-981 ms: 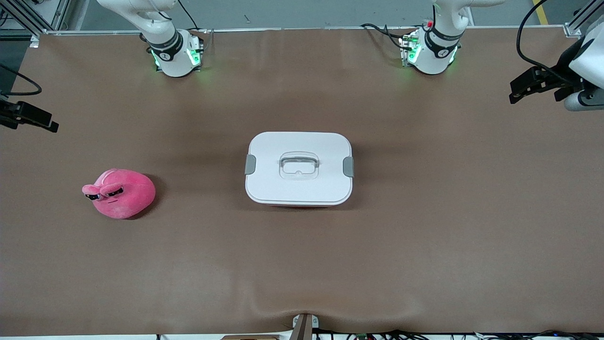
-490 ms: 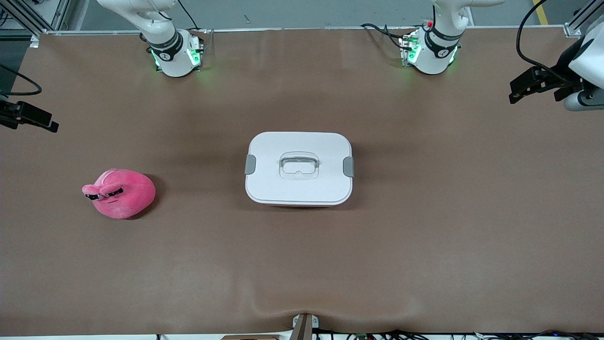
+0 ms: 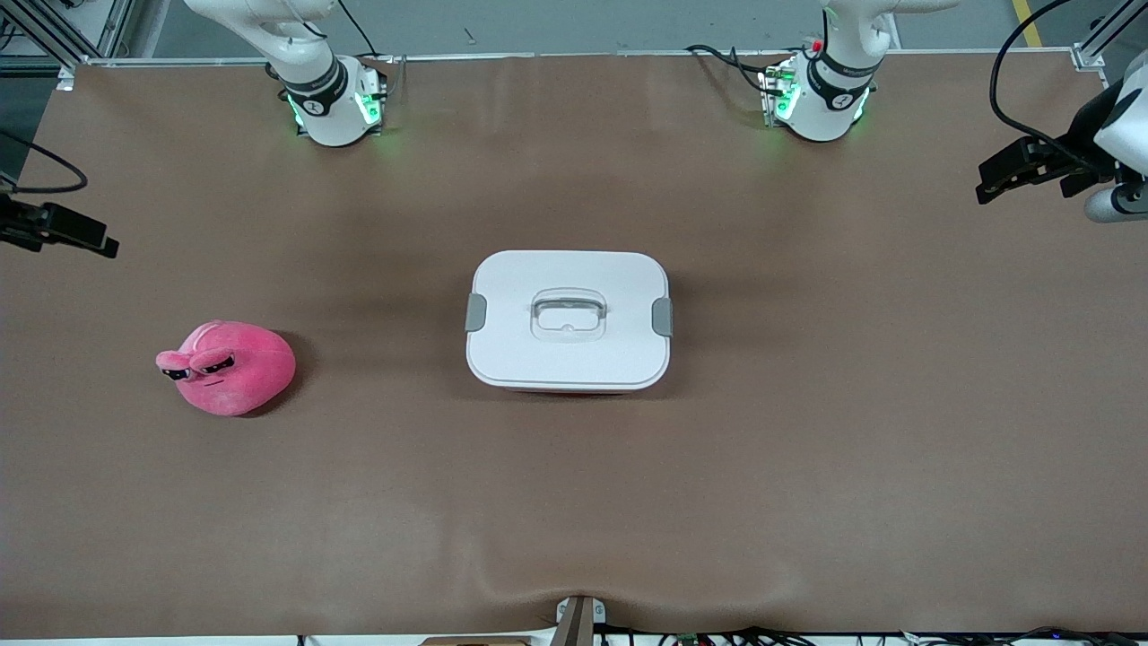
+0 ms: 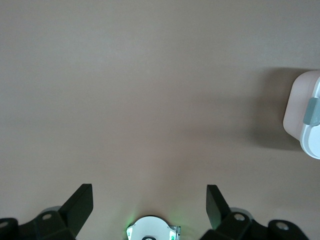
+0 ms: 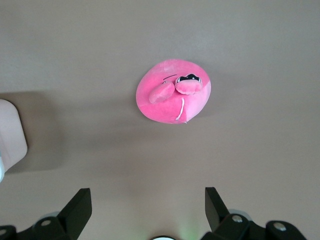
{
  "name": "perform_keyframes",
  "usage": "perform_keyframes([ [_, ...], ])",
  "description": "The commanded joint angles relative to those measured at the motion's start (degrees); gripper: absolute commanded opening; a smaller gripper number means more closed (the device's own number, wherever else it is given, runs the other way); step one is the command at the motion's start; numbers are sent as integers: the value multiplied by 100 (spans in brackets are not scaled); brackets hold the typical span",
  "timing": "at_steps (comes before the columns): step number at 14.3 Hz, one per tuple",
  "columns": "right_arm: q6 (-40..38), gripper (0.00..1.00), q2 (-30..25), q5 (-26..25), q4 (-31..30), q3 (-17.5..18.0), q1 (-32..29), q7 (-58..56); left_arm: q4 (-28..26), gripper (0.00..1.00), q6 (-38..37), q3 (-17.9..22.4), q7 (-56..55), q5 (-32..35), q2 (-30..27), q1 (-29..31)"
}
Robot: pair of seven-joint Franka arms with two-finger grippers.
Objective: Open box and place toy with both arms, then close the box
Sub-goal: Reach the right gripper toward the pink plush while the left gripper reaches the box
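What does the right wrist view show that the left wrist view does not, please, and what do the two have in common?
Only the right wrist view shows the toy, lying on the table with the right gripper open and high above the table near it. Only the left wrist view shows a grey side clip of the box and the left arm's green-lit base, framed by the open left gripper. Both show the bare brown table and a corner of the closed box.
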Motion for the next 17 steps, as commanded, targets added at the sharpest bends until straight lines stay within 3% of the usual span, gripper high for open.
perform_keyframes([
  [1, 119, 100, 394, 70, 255, 43, -39, 20, 85, 100, 14, -16, -54, -31, 106, 10],
  [7, 278, 100, 473, 79, 246, 43, -39, 11, 287, 100, 49, -16, -220, -84, 404, -16],
  [17, 322, 100, 745, 61, 238, 52, 13, 2, 296, 100, 163, -122, -2310, -277, 694, -561],
])
